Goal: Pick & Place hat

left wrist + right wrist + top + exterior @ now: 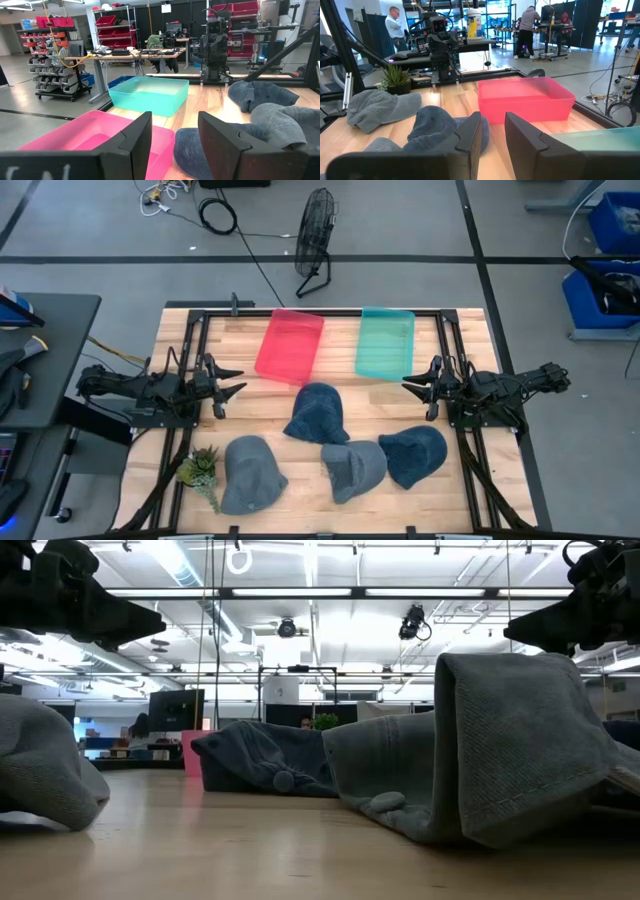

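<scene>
Four hats lie flat on the wooden table. A dark blue one [317, 412] sits mid-table, just in front of the bins. A grey one [250, 472], another grey one [354, 468] and a second dark blue one [415, 453] lie nearer the near edge. My left gripper [232, 385] [174, 142] hovers open at the table's left side, pointing toward the middle. My right gripper [415, 383] [495, 132] hovers open at the right side, facing it. Neither touches a hat. In the low view both grippers hang above the hats [265, 760].
A pink bin [290, 345] and a teal bin [386, 343] stand side by side at the far edge. A small potted plant [200, 470] sits near the left near corner, beside the grey hat. Bare wood shows between the grippers and the bins.
</scene>
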